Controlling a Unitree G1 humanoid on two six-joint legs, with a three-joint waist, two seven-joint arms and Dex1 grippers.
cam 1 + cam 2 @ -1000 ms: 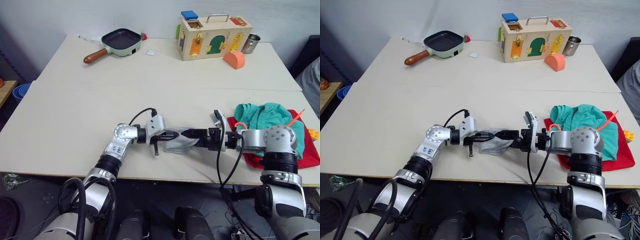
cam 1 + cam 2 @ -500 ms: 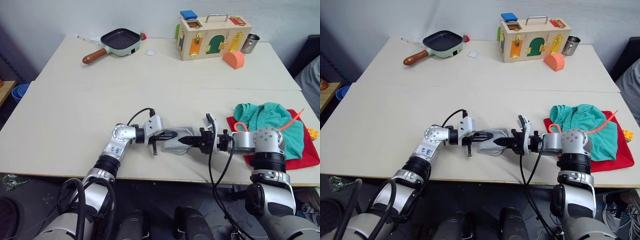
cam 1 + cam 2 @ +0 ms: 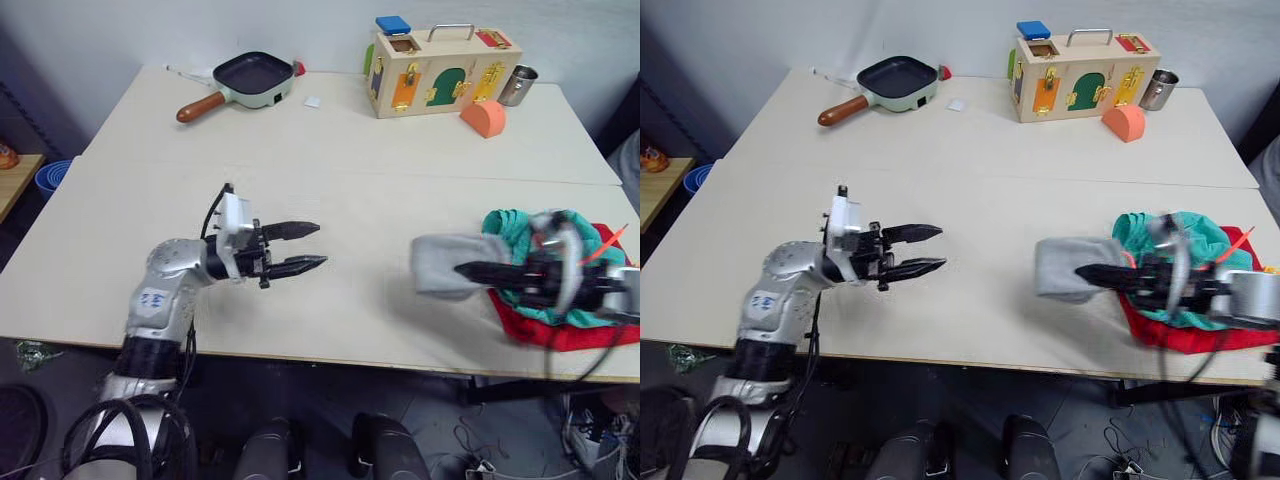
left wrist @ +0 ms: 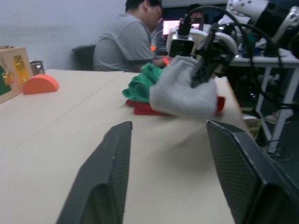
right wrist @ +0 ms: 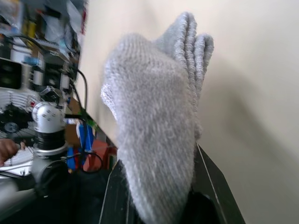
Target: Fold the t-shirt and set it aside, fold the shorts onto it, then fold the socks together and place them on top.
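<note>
We are on the last step: our right gripper (image 3: 1092,272) pinches the folded socks (image 3: 1065,267) above the tabletop (image 3: 970,170), near its front right corner, just beside the shorts (image 3: 1160,240) piled on the t-shirt (image 3: 1180,335). Our left gripper (image 3: 930,250) hangs spread, empty. Next we carry them over the pile and release. The right arm is blurred, so the pile's neatness is probably unjudgeable.
</note>
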